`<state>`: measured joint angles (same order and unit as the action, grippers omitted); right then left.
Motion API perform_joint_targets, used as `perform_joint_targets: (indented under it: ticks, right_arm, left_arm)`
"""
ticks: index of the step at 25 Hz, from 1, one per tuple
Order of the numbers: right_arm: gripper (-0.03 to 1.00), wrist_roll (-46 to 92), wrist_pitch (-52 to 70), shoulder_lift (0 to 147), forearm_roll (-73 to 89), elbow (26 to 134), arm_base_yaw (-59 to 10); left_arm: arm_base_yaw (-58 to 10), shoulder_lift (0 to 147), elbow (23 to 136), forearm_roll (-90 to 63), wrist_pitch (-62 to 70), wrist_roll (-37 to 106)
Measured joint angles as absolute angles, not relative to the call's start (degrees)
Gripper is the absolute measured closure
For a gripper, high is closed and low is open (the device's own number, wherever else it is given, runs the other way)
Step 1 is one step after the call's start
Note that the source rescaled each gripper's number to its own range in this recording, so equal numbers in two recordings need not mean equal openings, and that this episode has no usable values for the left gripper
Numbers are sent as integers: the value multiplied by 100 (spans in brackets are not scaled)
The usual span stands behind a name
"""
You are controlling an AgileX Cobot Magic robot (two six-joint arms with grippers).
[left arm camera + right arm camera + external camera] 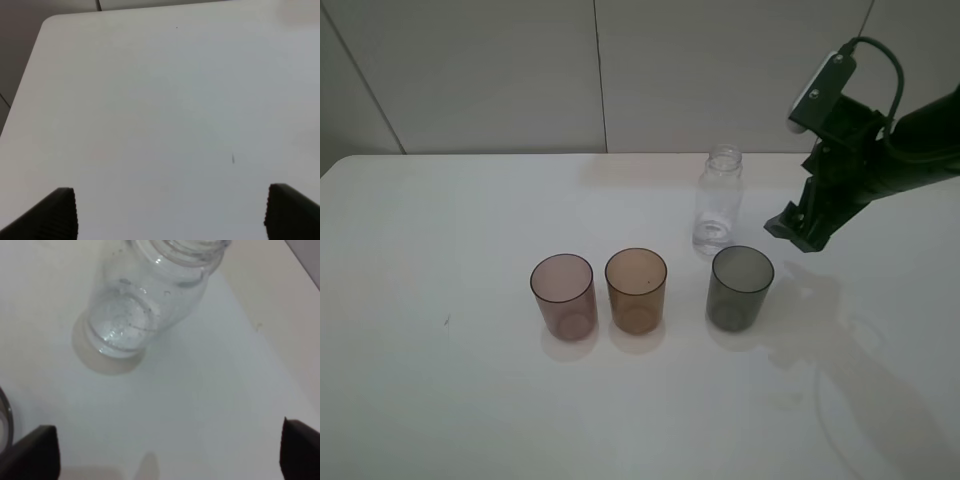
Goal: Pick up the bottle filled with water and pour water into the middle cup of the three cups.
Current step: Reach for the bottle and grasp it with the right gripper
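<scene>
The clear capless bottle (718,205) stands upright on the white table (440,400), with a little water at its base, just behind the dark grey cup (740,287). The three cups stand in a row: a pinkish-mauve one (563,296), the amber middle cup (636,290) and the grey one. My right gripper (800,228) hovers just right of the bottle, apart from it. In the right wrist view its fingers stand wide open (167,455), with the bottle (145,300) ahead of them. My left gripper (172,215) is open over bare table and does not show in the high view.
The grey cup's rim (4,417) shows at the edge of the right wrist view. A grey panelled wall (620,70) runs behind the table's far edge. A small dark speck (233,158) marks the tabletop.
</scene>
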<state>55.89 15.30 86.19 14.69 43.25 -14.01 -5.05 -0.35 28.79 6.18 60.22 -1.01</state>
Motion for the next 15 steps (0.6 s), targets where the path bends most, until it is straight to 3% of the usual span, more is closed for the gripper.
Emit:
perform_joint_targets:
  ticks: [4,11,15]
  right_arm:
    - [7,4828,1402,8619,982,4331,-1406]
    - [7,1744,872,8619,-705,4331,-1406]
    - [7,1275,784,8619,-1031,4331,-1550]
  left_arm:
    - [-505,-35,2879,618,6022,-101]
    - [-505,-35,2879,618,6022,-101]
    - [-505,-35,2879,618,6022,-101]
